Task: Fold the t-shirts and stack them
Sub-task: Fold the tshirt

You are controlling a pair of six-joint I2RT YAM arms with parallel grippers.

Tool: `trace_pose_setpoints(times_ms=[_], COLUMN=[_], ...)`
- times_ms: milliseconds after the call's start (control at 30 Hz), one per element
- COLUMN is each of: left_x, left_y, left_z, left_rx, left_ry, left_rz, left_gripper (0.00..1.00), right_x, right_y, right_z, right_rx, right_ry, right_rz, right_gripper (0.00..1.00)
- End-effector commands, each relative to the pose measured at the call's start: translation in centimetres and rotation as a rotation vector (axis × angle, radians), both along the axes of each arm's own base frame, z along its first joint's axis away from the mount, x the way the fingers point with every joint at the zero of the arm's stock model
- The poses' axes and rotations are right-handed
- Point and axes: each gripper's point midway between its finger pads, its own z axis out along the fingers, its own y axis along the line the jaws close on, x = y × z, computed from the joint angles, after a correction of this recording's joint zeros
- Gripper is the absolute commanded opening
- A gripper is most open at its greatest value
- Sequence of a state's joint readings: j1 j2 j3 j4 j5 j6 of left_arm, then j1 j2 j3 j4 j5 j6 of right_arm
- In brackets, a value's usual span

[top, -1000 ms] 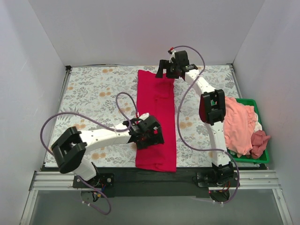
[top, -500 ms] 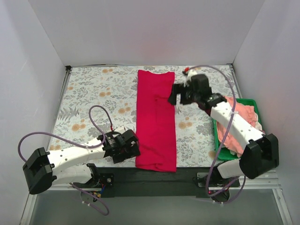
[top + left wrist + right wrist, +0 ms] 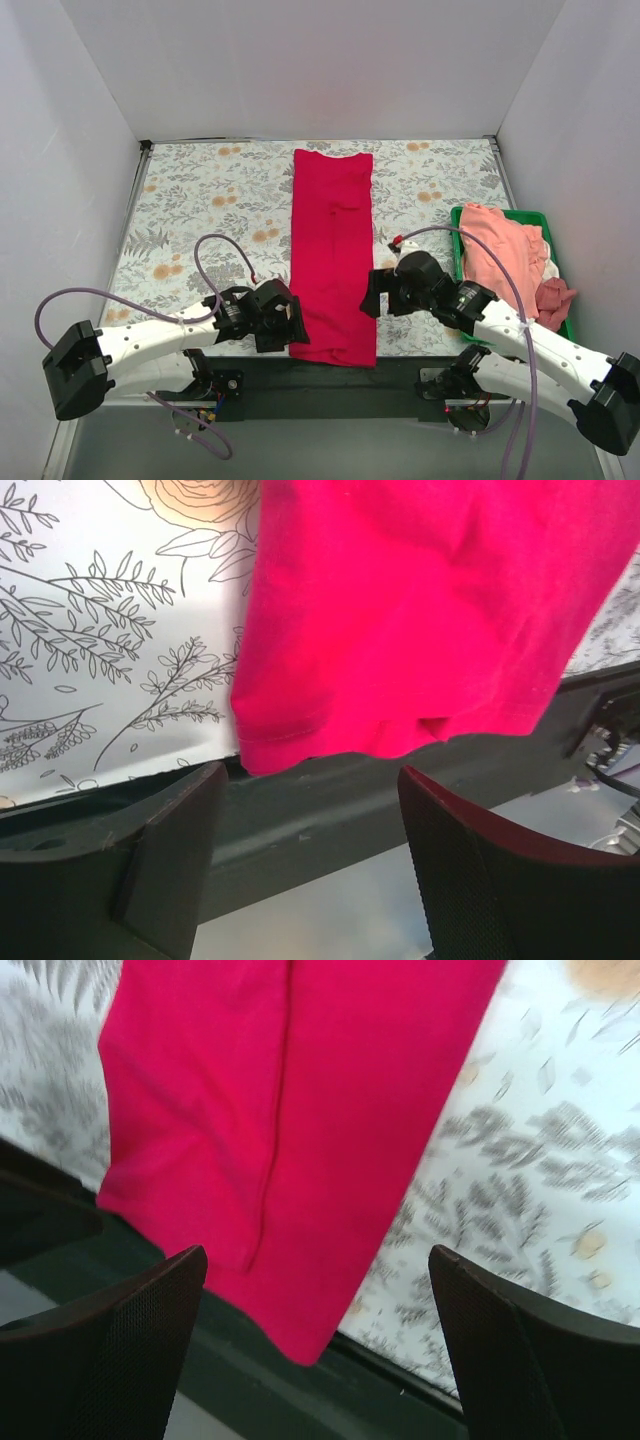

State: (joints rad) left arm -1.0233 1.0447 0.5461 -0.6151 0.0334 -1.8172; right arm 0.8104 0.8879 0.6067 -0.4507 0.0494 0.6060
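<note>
Red shirt (image 3: 333,255) in long strip, table (image 3: 200,200) ctr, running 12–6. L claw (image 3: 292,330) at its 7 o'clock corner, R claw (image 3: 368,298) at 5; both spread, empty. Pink shirts (image 3: 505,265) in bin (image 3: 528,343), 3 o'clock.

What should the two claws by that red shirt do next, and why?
Probably lower and pinch the near corners: the red shirt lies as a long strip, and the left gripper and right gripper flank its near hem, both open.
</note>
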Motion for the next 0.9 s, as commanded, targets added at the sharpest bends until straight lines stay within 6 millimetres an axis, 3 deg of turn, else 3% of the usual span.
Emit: trace_pose_setpoints(times_ms=[0, 133, 333, 500, 567, 600, 867], left_x=[-0.1, 0.0, -0.2, -0.7, -0.9, -0.9, -2.5], left_y=[-0.5, -0.2, 0.2, 0.8, 0.9, 1.0, 1.9], left_z=[-0.1, -1.0, -2.2, -3.7, -3.9, -3.9, -4.1], left_rx=[-0.002, 0.043, 0.080, 0.107, 0.113, 0.114, 0.088], left_ry=[0.000, 0.014, 0.026, 0.059, 0.069, 0.072, 0.126], left_rz=[-0.043, -0.037, -0.035, -0.024, -0.024, -0.022, -0.007], left_gripper=[0.67, 0.57, 0.41, 0.22, 0.11, 0.01, 0.00], right_x=[-4.1, -8.6, -11.7, -12.6, -12.6, -12.6, -11.7], right_y=[0.0, 1.1, 1.6, 1.2, 0.8, 0.7, 0.7], right_z=[-2.7, -4.2, -5.5, -6.8, -7.4, -7.7, -8.7], right_rx=[-0.004, -0.006, -0.051, -0.096, -0.116, -0.121, -0.131], right_ry=[0.155, 0.259, 0.317, 0.353, 0.348, 0.349, 0.317], right_rz=[-0.002, 0.063, 0.113, 0.090, 0.074, 0.061, 0.031], right_gripper=[0.97, 0.93, 0.86, 0.79, 0.77, 0.76, 0.57])
